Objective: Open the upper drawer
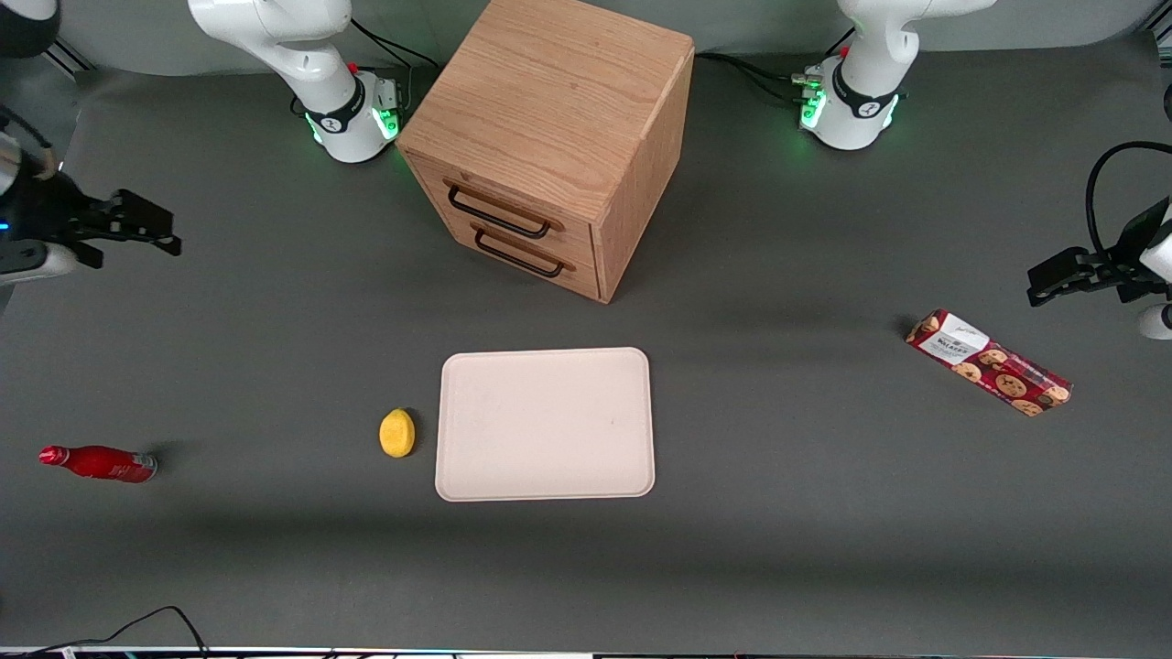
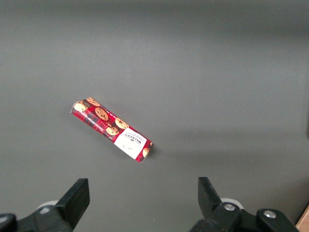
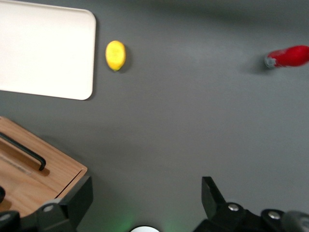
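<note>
Right arm's black two-finger gripper [image 1: 151,229] hangs wide open, empty, well apart from shut light-oak upper drawer [image 1: 506,210]; approach pending.

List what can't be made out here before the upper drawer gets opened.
- Upper drawer: shut in the front view, so its contents are hidden.
- Cabinet: the wrist view's edge cuts it off; one handle shows only in part.
- Gripper: open, toward the working arm's end of the table; the front view's edge cuts off its arm.
- Bottle: label too small to read.
</note>
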Robot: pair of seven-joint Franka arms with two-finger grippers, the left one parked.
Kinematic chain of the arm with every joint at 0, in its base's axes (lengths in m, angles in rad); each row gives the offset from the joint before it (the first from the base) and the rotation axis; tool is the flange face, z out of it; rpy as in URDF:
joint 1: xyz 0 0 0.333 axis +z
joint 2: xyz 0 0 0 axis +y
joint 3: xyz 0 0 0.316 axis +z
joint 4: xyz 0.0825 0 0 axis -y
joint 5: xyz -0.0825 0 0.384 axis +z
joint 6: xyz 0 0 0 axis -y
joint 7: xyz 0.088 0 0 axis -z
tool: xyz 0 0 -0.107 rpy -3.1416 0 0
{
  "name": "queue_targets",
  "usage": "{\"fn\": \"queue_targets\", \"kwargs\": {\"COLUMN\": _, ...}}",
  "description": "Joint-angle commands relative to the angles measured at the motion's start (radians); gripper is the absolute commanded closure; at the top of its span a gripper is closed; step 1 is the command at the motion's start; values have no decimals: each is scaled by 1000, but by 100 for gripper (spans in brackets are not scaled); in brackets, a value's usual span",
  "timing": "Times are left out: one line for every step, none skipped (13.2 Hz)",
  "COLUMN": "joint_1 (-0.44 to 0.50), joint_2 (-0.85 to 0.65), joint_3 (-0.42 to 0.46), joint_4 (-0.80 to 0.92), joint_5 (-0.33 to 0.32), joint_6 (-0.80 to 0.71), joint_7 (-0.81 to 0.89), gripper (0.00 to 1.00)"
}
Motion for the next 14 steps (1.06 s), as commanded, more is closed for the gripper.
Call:
{"fn": "queue_targets", "kwargs": {"joint_1": 96, "joint_2": 11, "joint_3": 0, "joint_4": 25, "joint_5": 8, "joint_6": -21, "joint_7": 15, "gripper": 0}}
{"fn": "queue_targets", "kwargs": {"joint_1": 124, "joint_2": 12, "joint_3": -1, "joint_4": 20, "joint_5": 27, "joint_6": -21, "joint_7": 15, "gripper": 0}}
{"fn": "queue_targets", "kwargs": {"joint_1": 147, "joint_2": 12, "joint_3": -4, "joint_4": 20, "joint_5": 49, "joint_6": -21, "joint_7": 13, "gripper": 0}}
{"fn": "queue_targets", "kwargs": {"joint_1": 176, "joint_2": 12, "joint_3": -6, "joint_4": 20, "joint_5": 54, "joint_6": -23, "joint_7": 13, "gripper": 0}}
{"fn": "queue_targets", "kwargs": {"joint_1": 208, "joint_2": 12, "joint_3": -7, "joint_4": 20, "joint_5": 54, "joint_6": -21, "joint_7": 15, "gripper": 0}}
{"fn": "queue_targets", "kwargs": {"joint_1": 243, "joint_2": 12, "joint_3": -10, "joint_4": 20, "joint_5": 55, "joint_6": -23, "joint_7": 15, "gripper": 0}}
{"fn": "queue_targets", "kwargs": {"joint_1": 269, "joint_2": 14, "joint_3": -11, "joint_4": 20, "joint_5": 57, "joint_6": -21, "joint_7": 15, "gripper": 0}}
{"fn": "queue_targets", "kwargs": {"joint_1": 285, "joint_2": 15, "joint_3": -11, "joint_4": 19, "joint_5": 75, "joint_6": -21, "joint_7": 16, "gripper": 0}}
{"fn": "queue_targets", "kwargs": {"joint_1": 288, "joint_2": 21, "joint_3": -11, "joint_4": 19, "joint_5": 116, "joint_6": -21, "joint_7": 13, "gripper": 0}}
{"fn": "queue_targets", "kwargs": {"joint_1": 291, "joint_2": 29, "joint_3": -9, "joint_4": 14, "joint_5": 149, "joint_6": -21, "joint_7": 10, "gripper": 0}}
{"fn": "queue_targets", "kwargs": {"joint_1": 312, "joint_2": 35, "joint_3": -9, "joint_4": 5, "joint_5": 169, "joint_6": -21, "joint_7": 10, "gripper": 0}}
{"fn": "queue_targets", "kwargs": {"joint_1": 322, "joint_2": 43, "joint_3": 0, "joint_4": 0, "joint_5": 172, "joint_6": -20, "joint_7": 10, "gripper": 0}}
{"fn": "queue_targets", "kwargs": {"joint_1": 323, "joint_2": 51, "joint_3": 21, "joint_4": -4, "joint_5": 186, "joint_6": -20, "joint_7": 9, "gripper": 0}}
{"fn": "queue_targets", "kwargs": {"joint_1": 320, "joint_2": 63, "joint_3": 57, "joint_4": -9, "joint_5": 224, "joint_6": -18, "joint_7": 9, "gripper": 0}}
